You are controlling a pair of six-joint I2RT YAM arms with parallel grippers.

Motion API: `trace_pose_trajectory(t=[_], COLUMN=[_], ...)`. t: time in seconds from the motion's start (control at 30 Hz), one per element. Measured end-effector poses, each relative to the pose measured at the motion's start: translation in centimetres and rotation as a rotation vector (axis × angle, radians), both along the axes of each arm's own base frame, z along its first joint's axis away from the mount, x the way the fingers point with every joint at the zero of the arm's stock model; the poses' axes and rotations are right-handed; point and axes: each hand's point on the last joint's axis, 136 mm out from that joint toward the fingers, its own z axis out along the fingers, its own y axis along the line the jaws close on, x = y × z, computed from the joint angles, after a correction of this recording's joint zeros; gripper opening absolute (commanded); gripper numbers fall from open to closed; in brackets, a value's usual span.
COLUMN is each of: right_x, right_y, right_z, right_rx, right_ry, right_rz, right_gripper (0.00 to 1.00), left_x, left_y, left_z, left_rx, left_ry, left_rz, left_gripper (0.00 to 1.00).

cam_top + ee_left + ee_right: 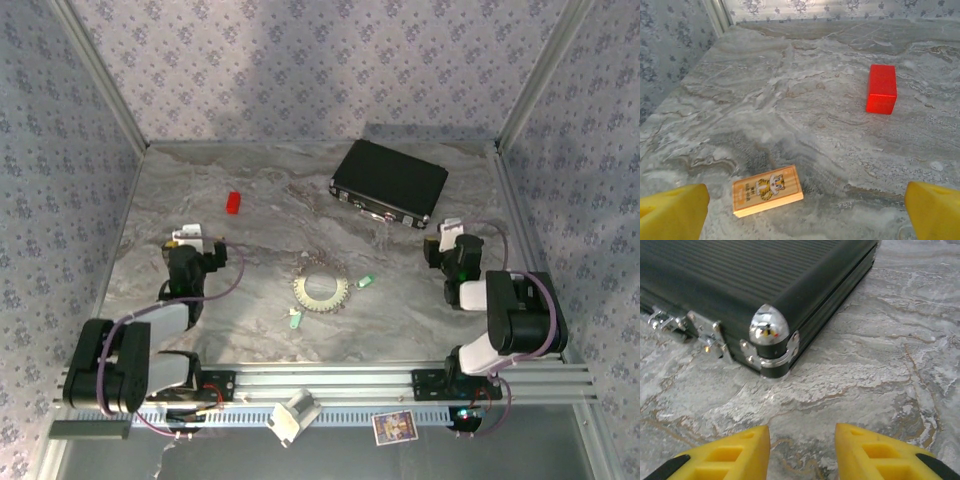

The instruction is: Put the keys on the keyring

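While overhead, keyring (321, 290) between 2 keys (366, 281)

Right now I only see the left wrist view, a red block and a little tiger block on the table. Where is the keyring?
Observer: The keyring lies flat mid-table, off to the right of your left hand.
Operator: And the keys?
Observer: One key lies just right of the ring, a second key by its near-left rim.
Operator: What about the right hand?
Observer: The right hand is open and empty, pointing at a corner of the black case.
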Motion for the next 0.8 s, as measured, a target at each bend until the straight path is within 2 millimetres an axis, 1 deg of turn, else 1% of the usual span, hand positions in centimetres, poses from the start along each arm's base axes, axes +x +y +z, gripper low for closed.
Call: trace_pose_trajectory(t=[0.07,0.17,0.2,0.23,0.27,0.3,0.4,0.47,0.8], right_x=[0.7,1.5,1.6,1.6,1.6,1.5,1.5,1.5,1.7], right_y=[-0.3,-0.4,-0.4,-0.4,-0.5,-0.6,-0.7,-0.7,-0.9], right_z=[0.8,1.8,1.9,1.9,1.8,1.7,1.6,1.6,1.6], right_rx=[0.010,0.019,0.022,0.025,0.027,0.022,0.008,0.003,-0.007], right_ry=[-0.017,-0.044,-0.046,-0.045,-0.042,-0.039,-0.035,-0.033,-0.026], right_rz=[-0.010,-0.016,-0.016,-0.023,-0.030,-0.042,-0.064,-0.068,-0.086], right_gripper=[0.46,0.56,0.90,0.99,0.99,0.99,0.99,0.99,0.99], left_x=[0.5,1.6,2.0,2.1,2.1,2.6,4.6,5.3,4.9], left_y=[0.0,0.8,1.1,1.4,1.6,1.7,2.2,2.2,2.1], left_z=[-0.5,-1.9,-2.9,-4.0,-4.4,-4.2,-1.8,-1.0,-1.9], left_rx=[0.006,-0.008,-0.011,-0.015,-0.019,-0.022,-0.031,-0.028,-0.026], left_ry=[-0.001,-0.006,0.010,0.050,0.079,0.082,0.022,0.001,0.045], left_rz=[-0.020,-0.015,-0.010,-0.006,-0.003,0.004,0.034,0.039,0.040], left_gripper=[0.99,1.00,1.00,1.00,1.00,1.00,1.00,1.00,1.00])
